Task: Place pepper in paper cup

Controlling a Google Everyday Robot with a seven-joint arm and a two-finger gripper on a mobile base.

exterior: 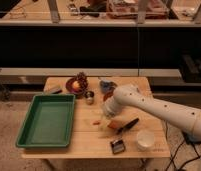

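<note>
Wooden table (89,144) — my gripper (107,120) sits at the pepper (97,122), left of the paper cup (145,139); I cannot tell its state.

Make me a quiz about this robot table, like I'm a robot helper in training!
1. True or false: the pepper is already inside the paper cup.
2. Pick one: the tray is A) green, B) blue, C) white.
3. Fill in: the end effector is over the middle of the table, right next to the ____.

Key:
1. False. The pepper lies on the table, and the cup stands apart from it.
2. A
3. pepper
</note>
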